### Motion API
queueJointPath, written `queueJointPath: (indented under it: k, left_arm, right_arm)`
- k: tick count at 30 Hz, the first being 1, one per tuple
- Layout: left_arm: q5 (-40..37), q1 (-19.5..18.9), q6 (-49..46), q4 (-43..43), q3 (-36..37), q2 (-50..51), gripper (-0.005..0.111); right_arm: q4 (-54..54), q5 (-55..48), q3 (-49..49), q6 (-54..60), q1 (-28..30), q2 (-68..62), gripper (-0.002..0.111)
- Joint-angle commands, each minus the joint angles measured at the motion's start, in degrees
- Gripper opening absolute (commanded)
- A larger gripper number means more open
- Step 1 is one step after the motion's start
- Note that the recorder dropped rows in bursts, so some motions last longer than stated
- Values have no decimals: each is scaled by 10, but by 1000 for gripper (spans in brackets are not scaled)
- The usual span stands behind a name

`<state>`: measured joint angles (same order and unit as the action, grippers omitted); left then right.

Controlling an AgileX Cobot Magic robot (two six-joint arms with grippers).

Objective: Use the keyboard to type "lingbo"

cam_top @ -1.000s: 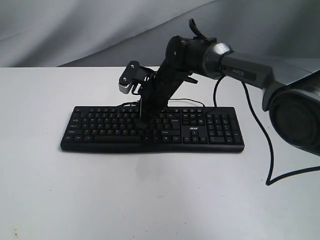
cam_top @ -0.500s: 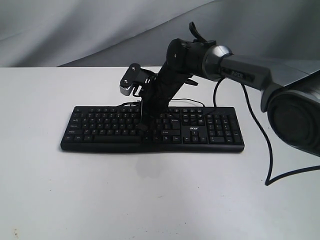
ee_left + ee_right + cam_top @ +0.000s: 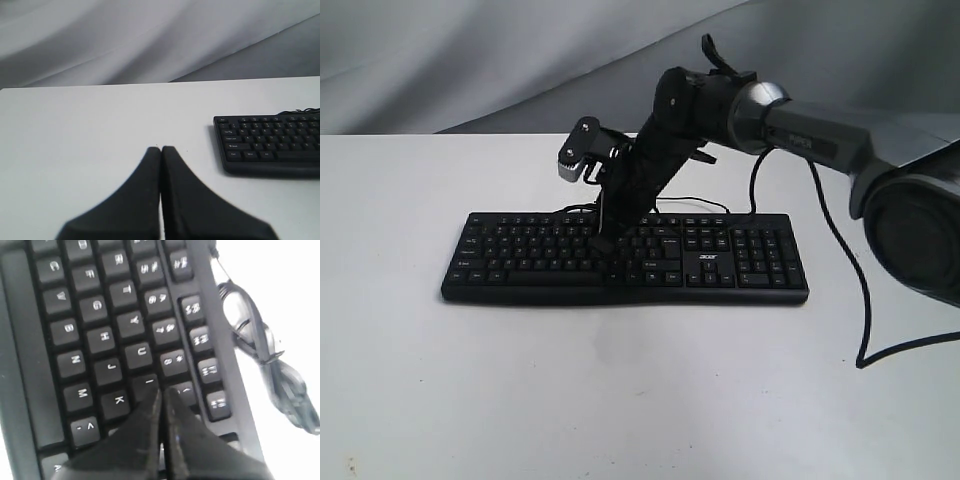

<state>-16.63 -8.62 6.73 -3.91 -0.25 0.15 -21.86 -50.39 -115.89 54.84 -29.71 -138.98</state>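
Grey cloth (image 3: pixel 470 60) hangs in soft folds behind a plain white worktop (image 3: pixel 620 390), and the keyboard (image 3: pixel 520 262) lies flat across the middle of it, long side toward the exterior camera, number pad at the right end and a small white acer logo (image 3: pixel 707 257) beside the arrow keys. Its thin black cable (image 3: pixel 700 203) runs off the back edge; the right wrist view shows that cable gathered in a loose bundle on the worktop just behind the number row. The right arm (image 3: pixel 800 140) reaches in from the right of the exterior view and bends steeply down, with its wrist camera (image 3: pixel 582 150) sticking out to the left, so that the right gripper (image 3: pixel 603 243) comes down on the letter block left of the keyboard's middle. Its jaws are pressed together into a single black point. From the wrist, that point sits at the I key (image 3: pixel 149 382), with U, K and the 8 key close around it — whether the key is actually pushed down I cannot tell. A thicker black lead (image 3: pixel 850 290) droops from the arm to the worktop at the right. The left gripper (image 3: pixel 161 151) shows only in its own wrist view — jaws closed tight against each other, holding nothing, over bare worktop and well apart from the keyboard's Ctrl-key end.
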Motion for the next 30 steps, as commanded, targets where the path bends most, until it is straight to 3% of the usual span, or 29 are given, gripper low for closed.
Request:
queueJointPath:
  k: [1, 18, 24, 30]
  left_arm:
    - [3, -1, 2, 5, 2, -1, 1]
    - [3, -1, 2, 5, 2, -1, 1]
    - [3, -1, 2, 5, 2, -1, 1]
    - [3, -1, 2, 5, 2, -1, 1]
  right_arm:
    - [-1, -10, -2, 4, 5, 59, 0]
    - [1, -12, 14, -78, -1, 341, 0]
    - [5, 62, 125, -82, -26, 483, 0]
    - [7, 243, 325, -83, -62, 650, 0]
